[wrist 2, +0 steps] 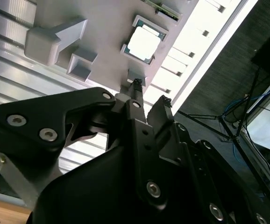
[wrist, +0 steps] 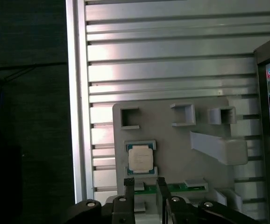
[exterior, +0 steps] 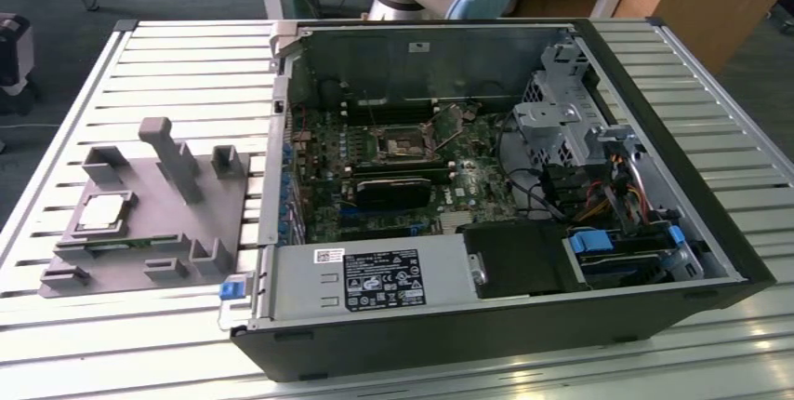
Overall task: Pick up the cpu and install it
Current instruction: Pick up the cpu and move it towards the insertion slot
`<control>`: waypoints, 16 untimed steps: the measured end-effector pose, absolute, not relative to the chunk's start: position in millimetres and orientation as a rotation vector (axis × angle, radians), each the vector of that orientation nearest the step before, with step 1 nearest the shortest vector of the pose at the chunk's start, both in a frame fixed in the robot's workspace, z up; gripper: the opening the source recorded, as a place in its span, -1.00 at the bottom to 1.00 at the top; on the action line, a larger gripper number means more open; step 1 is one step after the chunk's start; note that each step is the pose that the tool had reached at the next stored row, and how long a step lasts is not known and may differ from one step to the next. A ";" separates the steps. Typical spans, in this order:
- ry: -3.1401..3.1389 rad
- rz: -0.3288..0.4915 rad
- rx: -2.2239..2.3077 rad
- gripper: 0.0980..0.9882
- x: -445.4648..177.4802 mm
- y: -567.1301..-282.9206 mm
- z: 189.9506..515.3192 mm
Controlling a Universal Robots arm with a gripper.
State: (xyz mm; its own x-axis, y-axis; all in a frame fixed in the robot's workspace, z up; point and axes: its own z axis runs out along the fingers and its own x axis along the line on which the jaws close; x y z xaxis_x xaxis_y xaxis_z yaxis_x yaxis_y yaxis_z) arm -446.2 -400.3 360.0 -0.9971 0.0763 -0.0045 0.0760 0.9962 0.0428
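1 cpu [exterior: 103, 214] lies flat, metal top upward, on the grey fixture [exterior: 155, 233].

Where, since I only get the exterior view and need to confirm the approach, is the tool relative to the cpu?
Observer: In the first wrist view the tool hovers over the grey fixture, close beside the cpu, not touching it.
Operator: Are its fingers open?
Observer: Yes, in the second wrist view the fingers stand apart.
Operator: Holding anything?
Observer: No, the gap between them is empty; the cpu lies in its recess on the fixture.
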 end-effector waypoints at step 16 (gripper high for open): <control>3.133 0.067 0.119 0.23 -446.2 -400.3 355.2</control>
State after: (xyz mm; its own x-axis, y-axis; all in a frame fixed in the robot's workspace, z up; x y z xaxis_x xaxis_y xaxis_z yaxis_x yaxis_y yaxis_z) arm -446.2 -400.3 355.2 -0.9971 0.0763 -0.0044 0.0760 0.9962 0.0428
